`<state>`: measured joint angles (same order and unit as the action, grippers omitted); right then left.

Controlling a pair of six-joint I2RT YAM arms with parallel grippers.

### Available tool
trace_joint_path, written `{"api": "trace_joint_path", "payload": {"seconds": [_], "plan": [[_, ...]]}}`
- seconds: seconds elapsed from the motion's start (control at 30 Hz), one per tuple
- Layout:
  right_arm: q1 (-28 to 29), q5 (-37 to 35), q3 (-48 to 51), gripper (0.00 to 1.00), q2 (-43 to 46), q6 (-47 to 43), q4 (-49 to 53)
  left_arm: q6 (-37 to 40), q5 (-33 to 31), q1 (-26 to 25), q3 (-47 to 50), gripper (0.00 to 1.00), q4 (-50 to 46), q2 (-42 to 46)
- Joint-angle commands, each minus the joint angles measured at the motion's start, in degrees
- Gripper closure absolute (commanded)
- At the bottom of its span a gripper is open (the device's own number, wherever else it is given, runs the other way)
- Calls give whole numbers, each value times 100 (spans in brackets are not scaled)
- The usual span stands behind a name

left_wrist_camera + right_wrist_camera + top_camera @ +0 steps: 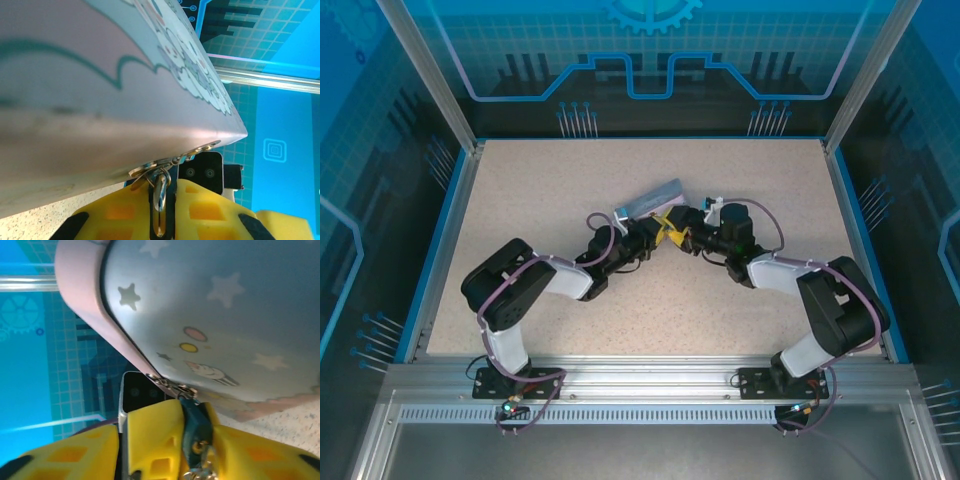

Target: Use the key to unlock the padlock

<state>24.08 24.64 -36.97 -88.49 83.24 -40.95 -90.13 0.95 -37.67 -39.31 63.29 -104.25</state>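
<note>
The pale blue-grey tin box [648, 200] lies at mid-table, and both grippers meet at its hasp [172, 161]. The tiny dark padlock [196, 430] hangs from that hasp. My left gripper [162, 220] is shut on the padlock, whose silvery shackle [160, 187] stands between the yellow fingers [117, 215]. In the right wrist view, my right gripper [165, 447] is open, one finger [65, 455] standing far left of the lock. A silvery bit of the key [199, 473] shows just below the brassy keyhole. I cannot tell if it is inserted.
Both arms reach in from the near edge and their yellow fingers crowd together at the box's near corner [670, 228]. The speckled table [520, 190] is ringed by a blue rim and patterned blue and dark walls on metal posts.
</note>
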Motion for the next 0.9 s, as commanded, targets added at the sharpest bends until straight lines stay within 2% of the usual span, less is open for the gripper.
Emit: {"api": "trace_joint_path", "payload": {"seconds": [0.0, 0.17, 0.23, 0.37, 0.43, 0.57, 0.67, 0.8, 0.87], "plan": [[55, 162, 50, 31, 294, -203, 101, -146, 144, -12, 29, 100, 163, -46], [-43, 264, 279, 20, 736, -668, 1012, -13, 166, 41, -75, 100, -69, 52], [-110, 299, 400, 12, 937, -886, 1460, 6, 186, 67, -111, 100, -127, 56], [-320, 381, 590, 9, 1278, -1330, 2105, 13, 221, 94, -172, 100, -175, 35], [-448, 372, 535, 9, 1542, -1780, 2764, 11, 222, 94, -194, 100, -186, 21], [-540, -149, 3, 12, 2064, -3158, 4337, 73, 243, 105, -253, 100, -331, 52], [-385, -945, -605, 20, 2260, -4429, 5330, 66, 282, 108, -282, 100, -388, 43], [3, -1865, -1293, 31, 2203, -5886, 6023, 114, 350, 111, -331, 100, -556, 74], [166, -2050, -1591, 38, 2102, -6467, 6141, 143, 389, 111, -357, 100, -675, 98]]}}
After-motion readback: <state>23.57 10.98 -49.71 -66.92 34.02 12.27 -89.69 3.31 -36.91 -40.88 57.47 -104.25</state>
